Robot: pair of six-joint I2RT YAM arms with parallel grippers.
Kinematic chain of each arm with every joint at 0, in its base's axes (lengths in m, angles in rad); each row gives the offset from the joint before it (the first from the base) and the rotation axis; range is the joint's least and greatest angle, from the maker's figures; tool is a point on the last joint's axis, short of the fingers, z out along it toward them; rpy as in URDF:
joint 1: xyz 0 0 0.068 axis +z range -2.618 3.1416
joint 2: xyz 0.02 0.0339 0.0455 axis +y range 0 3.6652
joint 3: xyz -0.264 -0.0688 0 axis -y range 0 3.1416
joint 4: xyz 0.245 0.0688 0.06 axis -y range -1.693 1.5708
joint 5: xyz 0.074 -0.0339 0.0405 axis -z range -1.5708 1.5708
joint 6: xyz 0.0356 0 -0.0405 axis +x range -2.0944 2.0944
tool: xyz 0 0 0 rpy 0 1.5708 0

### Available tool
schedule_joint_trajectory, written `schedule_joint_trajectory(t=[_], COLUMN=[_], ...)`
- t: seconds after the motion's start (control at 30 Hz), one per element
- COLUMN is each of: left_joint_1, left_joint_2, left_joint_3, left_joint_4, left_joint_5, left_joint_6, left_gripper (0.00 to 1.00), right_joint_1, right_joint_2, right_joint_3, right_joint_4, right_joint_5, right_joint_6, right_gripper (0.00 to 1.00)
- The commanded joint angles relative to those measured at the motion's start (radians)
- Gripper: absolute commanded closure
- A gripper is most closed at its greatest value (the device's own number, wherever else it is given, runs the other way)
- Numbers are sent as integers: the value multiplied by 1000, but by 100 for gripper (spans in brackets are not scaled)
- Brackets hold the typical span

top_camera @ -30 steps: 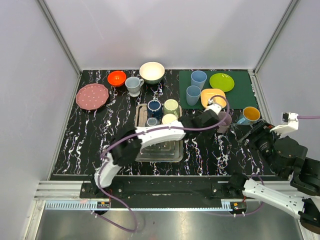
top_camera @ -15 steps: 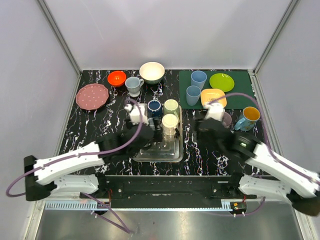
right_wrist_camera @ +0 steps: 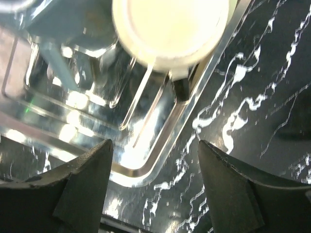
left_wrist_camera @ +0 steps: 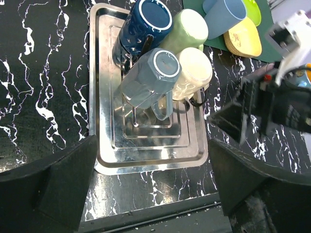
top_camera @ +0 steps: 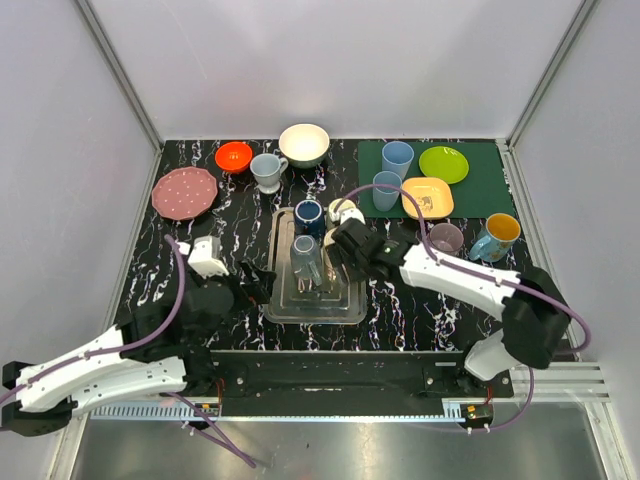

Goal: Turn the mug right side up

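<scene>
Several mugs stand upside down on a rack in a metal tray (top_camera: 345, 300): dark blue (left_wrist_camera: 146, 24), green (left_wrist_camera: 187, 29), grey-blue (left_wrist_camera: 150, 80) and cream (left_wrist_camera: 194, 73). My right gripper (top_camera: 338, 240) is open, low over the tray's right side. In its wrist view, the cream mug's base (right_wrist_camera: 170, 29) is just ahead of the open right gripper (right_wrist_camera: 155, 189). That gripper covers the cream mug in the top view. My left gripper (top_camera: 255, 285) is open and empty at the tray's near left edge. In its wrist view, the left gripper (left_wrist_camera: 150, 189) points at the tray's front rim (left_wrist_camera: 146, 165).
A purple mug (top_camera: 443, 238) and a blue mug with an orange inside (top_camera: 497, 232) stand upright right of the tray. A green mat (top_camera: 480, 190) holds two blue cups and two plates. A pink plate (top_camera: 184, 192), orange bowl (top_camera: 233, 155), grey mug (top_camera: 267, 170) and white bowl (top_camera: 304, 143) are behind.
The right arm has reached left, so its gripper now sits over the cream mug. The left arm has drawn back to the lower left, its gripper now off the tray.
</scene>
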Motion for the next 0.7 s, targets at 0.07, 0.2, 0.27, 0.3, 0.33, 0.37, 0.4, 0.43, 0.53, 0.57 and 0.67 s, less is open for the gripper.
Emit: schedule_joint_trajectory(t=[0.07, 0.2, 0.27, 0.3, 0.33, 0.37, 0.4, 0.43, 0.53, 0.57, 0.67], left_joint_1=[-3, -5, -4, -5, -5, -5, -5, -5, -5, -5, -4], left_joint_2=[-87, -87, -82, -79, -76, -76, -75, -78, -78, -75, -72], left_joint_3=[-33, -30, -28, -27, -27, -27, -28, -30, -36, -38, -42], left_joint_4=[41, 38, 38, 39, 38, 39, 39, 39, 39, 41, 50], left_joint_5=[-2, -13, -22, -22, -25, -27, -27, -25, -22, -21, -13], left_joint_6=[71, 84, 93, 94, 96, 98, 96, 96, 91, 88, 85], left_gripper=[1, 1, 1, 1, 1, 1, 1, 1, 1, 1, 1], right_joint_1=[-111, -141, -152, -154, -157, -158, -158, -161, -172, -172, -178], right_joint_2=[102, 164, 184, 191, 207, 213, 220, 225, 231, 233, 242], right_joint_3=[104, 139, 155, 158, 159, 161, 159, 158, 146, 144, 141], right_joint_4=[107, 106, 100, 100, 100, 100, 101, 101, 112, 115, 124], right_joint_5=[-104, -130, -148, -157, -165, -173, -176, -179, -185, -187, -182], right_joint_6=[-85, -121, -129, -138, -141, -144, -146, -146, -149, -151, -155], right_gripper=[26, 28, 30, 33, 35, 36, 38, 39, 42, 43, 46])
